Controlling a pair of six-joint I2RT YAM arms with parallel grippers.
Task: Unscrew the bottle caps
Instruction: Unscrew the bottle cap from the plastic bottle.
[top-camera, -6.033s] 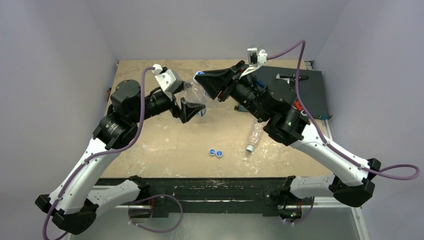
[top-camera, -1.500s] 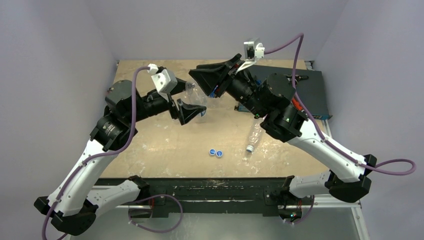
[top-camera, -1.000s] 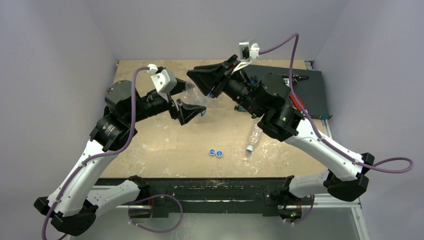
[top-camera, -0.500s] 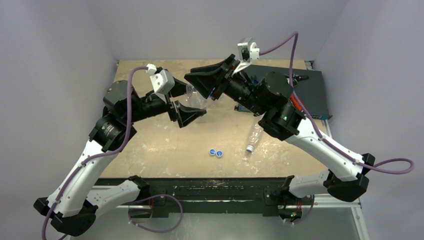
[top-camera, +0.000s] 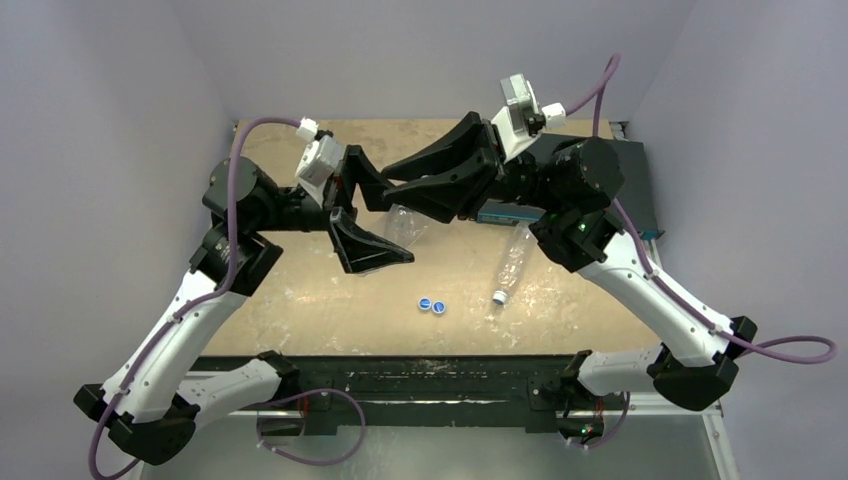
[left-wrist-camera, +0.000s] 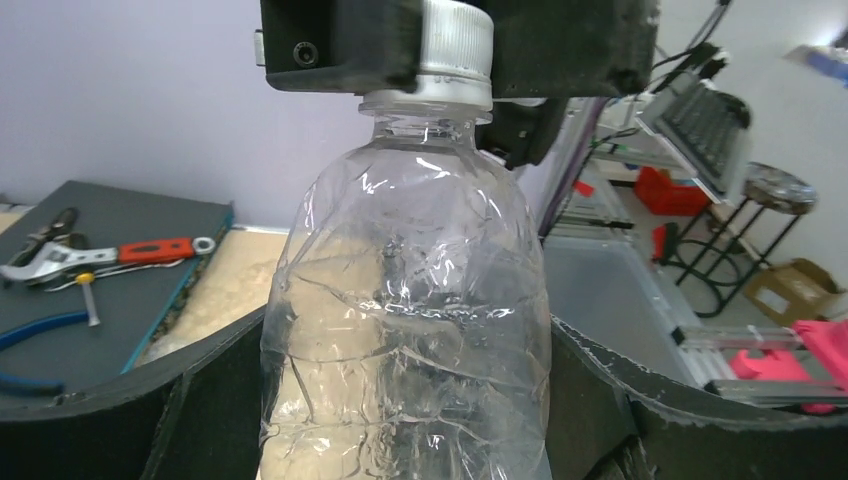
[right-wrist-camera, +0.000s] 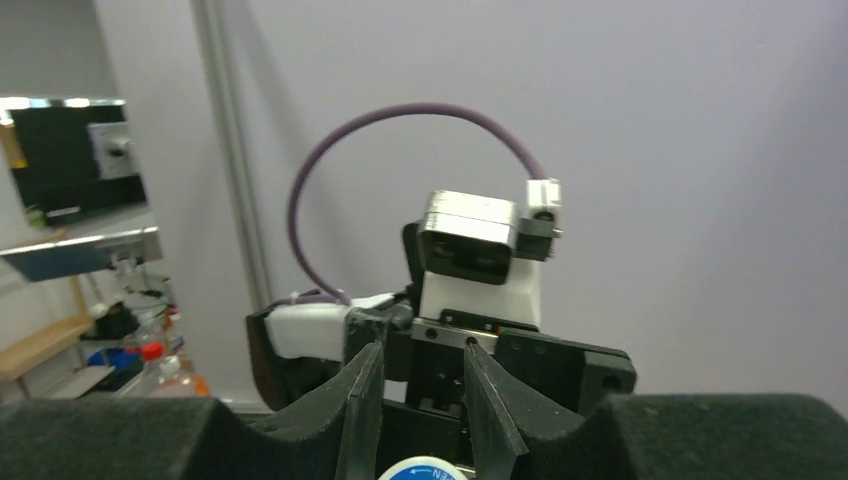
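Note:
A crinkled, unlabelled clear bottle (left-wrist-camera: 405, 330) stands between my left gripper's (left-wrist-camera: 405, 410) black fingers (left-wrist-camera: 600, 400), which are shut on its body. Its cap (left-wrist-camera: 455, 50), ribbed white on the side, sits on the neck. My right gripper's jaws are clamped on it from the side. In the right wrist view the cap (right-wrist-camera: 430, 470) shows a blue top with a white mark, low between the right gripper's (right-wrist-camera: 421, 352) fingers. From above, the left gripper (top-camera: 388, 215) and right gripper (top-camera: 388, 190) meet over the table's middle with the bottle (top-camera: 408, 226) between them.
Two loose blue caps (top-camera: 431, 305) lie on the wooden table (top-camera: 300, 290) near the front. A second clear bottle (top-camera: 510, 265) lies on its side to their right. A dark tray (left-wrist-camera: 110, 215) with a red-handled wrench (left-wrist-camera: 150, 250) sits at the back right.
Both arms have shifted with the bottle still held between them. The right wrist has swung round and now lies more level. The left gripper has turned and sits nearer the table's middle.

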